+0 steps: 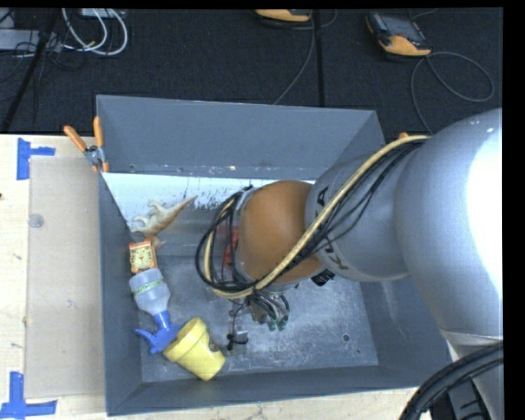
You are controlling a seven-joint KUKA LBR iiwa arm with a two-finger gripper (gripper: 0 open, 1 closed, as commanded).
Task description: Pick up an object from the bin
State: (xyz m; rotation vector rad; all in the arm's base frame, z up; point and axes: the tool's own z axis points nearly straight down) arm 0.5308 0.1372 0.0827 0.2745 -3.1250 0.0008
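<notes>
The gripper [238, 335], just beside the yellow cup [197, 350], hides under the orange cover [275, 230]; open or closed, I cannot tell.

Pale cable tangle [94, 25] and an orange-black device [399, 39] on the dark floor [205, 57].

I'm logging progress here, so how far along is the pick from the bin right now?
Done: the arm is inside the bin, with the gripper low by the floor, just right of a yellow cup-shaped thing at the front left. In hand: nothing looks lifted; the yellow thing, a blue piece and a clear bottle all lie on the floor. Left: grasping one thing and raising it out.
</notes>
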